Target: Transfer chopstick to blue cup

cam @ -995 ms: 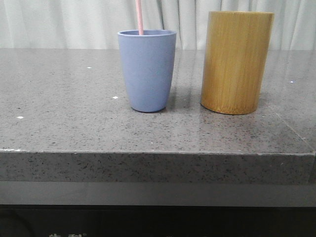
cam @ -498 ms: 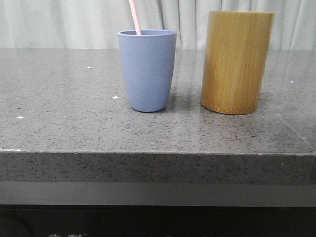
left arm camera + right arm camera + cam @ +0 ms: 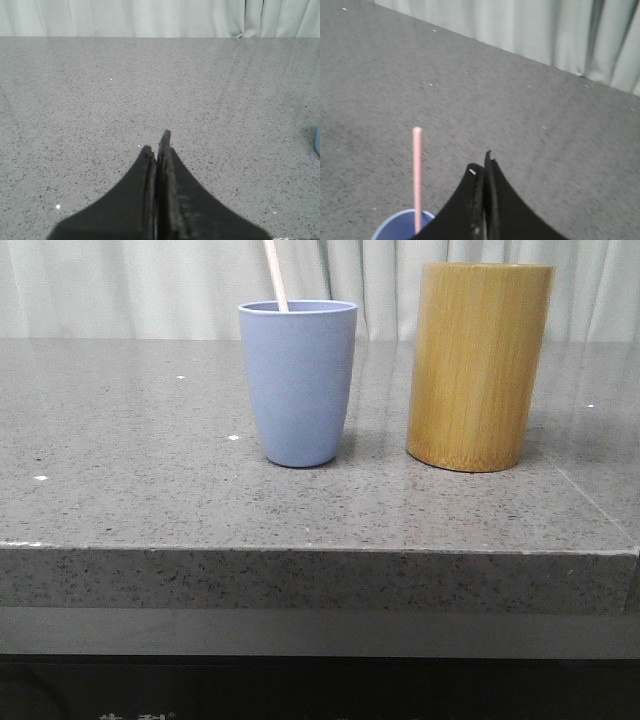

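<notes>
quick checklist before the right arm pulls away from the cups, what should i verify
1. Chopstick inside the blue cup: ok, its lower end is below the rim in the front view.
2. Right gripper free of the chopstick: ok, the fingers are closed together and the stick stands apart beside them.
3. Blue cup upright on the table: ok.
4. Chopstick settled: cannot tell, it leans left against the rim.
5. Bamboo holder upright and apart from the cup: ok.
6. Left gripper out of the way: ok, closed over bare table.
</notes>
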Robot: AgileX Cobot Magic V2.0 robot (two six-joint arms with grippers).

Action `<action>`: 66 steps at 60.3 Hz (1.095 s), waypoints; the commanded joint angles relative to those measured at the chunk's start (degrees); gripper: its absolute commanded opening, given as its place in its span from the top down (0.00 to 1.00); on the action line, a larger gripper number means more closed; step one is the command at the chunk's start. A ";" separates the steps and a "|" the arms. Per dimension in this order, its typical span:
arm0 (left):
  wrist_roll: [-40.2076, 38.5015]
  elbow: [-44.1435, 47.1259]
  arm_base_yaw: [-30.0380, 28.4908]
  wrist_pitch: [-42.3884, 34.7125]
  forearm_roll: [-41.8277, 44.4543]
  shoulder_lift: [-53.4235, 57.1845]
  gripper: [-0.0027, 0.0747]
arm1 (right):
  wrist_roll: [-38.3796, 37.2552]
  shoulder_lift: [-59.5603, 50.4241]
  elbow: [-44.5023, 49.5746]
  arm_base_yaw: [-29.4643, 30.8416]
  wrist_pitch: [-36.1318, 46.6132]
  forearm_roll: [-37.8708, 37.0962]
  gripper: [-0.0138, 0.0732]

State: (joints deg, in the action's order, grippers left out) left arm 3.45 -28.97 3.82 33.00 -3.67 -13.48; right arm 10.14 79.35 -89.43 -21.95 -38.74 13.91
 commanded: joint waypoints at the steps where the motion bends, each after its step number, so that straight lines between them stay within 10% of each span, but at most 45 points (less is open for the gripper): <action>1: -0.53 -1.33 -0.09 -4.94 -0.52 -0.49 0.99 | 0.62 -3.52 -1.66 4.66 0.15 -0.06 0.97; 17: -0.53 -1.33 -0.09 -4.94 -0.52 -0.49 0.99 | 0.62 -14.90 10.39 13.65 2.05 -2.21 0.97; 45: -0.53 -1.33 -0.09 -5.17 -0.52 -0.49 0.99 | 0.62 -49.20 53.64 13.73 24.25 -1.73 0.97; 66: -0.53 -1.33 -0.09 -5.17 -0.52 -0.49 0.99 | 0.57 -66.04 65.73 13.73 25.82 1.41 0.97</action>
State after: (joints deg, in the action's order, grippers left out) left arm 3.45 -28.97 3.82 32.78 -3.67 -13.48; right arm 10.36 14.62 -22.71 -8.46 -19.42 14.53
